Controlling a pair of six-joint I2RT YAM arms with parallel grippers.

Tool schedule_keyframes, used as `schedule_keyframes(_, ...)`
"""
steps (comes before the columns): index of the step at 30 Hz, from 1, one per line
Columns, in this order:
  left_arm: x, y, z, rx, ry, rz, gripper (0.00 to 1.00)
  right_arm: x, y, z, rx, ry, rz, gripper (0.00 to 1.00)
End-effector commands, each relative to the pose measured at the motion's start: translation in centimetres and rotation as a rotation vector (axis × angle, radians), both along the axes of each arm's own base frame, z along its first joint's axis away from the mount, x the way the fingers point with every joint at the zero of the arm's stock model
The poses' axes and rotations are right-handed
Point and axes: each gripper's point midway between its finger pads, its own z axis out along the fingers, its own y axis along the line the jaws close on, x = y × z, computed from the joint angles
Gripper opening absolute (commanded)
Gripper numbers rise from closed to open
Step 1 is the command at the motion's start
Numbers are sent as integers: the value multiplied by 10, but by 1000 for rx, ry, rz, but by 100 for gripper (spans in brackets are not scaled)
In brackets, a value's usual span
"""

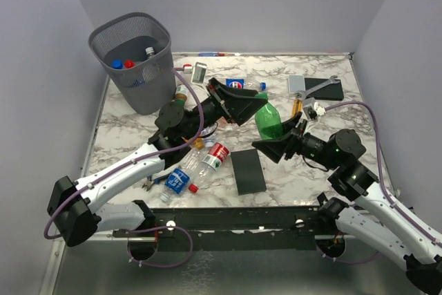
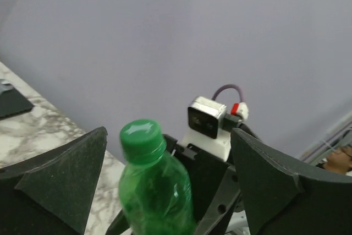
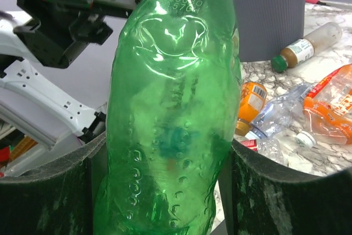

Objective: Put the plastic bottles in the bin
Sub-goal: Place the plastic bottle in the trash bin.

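Far left, the bin (image 1: pixel 138 88) holds some bottles. The left hand (image 1: pixel 242 106) is spread around the green bottle (image 1: pixel 271 121), which the right hand (image 1: pixel 280 139) pinches above the counter (image 1: pixel 297 177). Looks like a handover: next, left closes and right lets go.

The bin (image 1: pixel 140 86) at the far left is open from above. To its right the left gripper (image 1: pixel 250 107) gapes around the cap of the green bottle (image 1: pixel 269 119), which the right gripper (image 1: pixel 276 137) clamps, blocking the centre. Loose bottles (image 1: pixel 200 167) and a black slab (image 1: pixel 247 170) clutter the near side.
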Motion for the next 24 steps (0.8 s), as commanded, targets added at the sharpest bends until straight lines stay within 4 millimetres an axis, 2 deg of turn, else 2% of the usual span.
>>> schedule_keyframes(1, -19, -17, 38, -93, -14, -184, 86, -5, 6, 0, -2, -15, 53, 38)
schedule_keyframes(6, -18, -27, 29, -75, 26, -224, 57, -2, 6, 0, -5, -19, 41, 38)
schedule_keyframes(8, -19, -26, 25, -68, 32, -227, 57, -2, 6, 0, -7, -18, 39, 38)
schedule_keyframes(11, -18, -29, 19, -34, 43, -228, 76, -1, 5, -1, -10, -18, 31, 38)
schedule_keyframes(13, -16, -29, 13, -4, 48, -208, 77, 0, 6, -1, -12, -18, 28, 38)
schedule_keyframes(15, -12, -29, 7, 24, 58, -188, 71, 0, 6, -2, -15, -17, 29, 37)
schedule_keyframes(18, -7, -31, -3, 73, 74, -170, 66, 0, 6, -3, -18, -14, 30, 37)
schedule_keyframes(24, 0, -32, -13, 105, 95, -133, 41, -2, 8, -3, -22, -11, 48, 37)
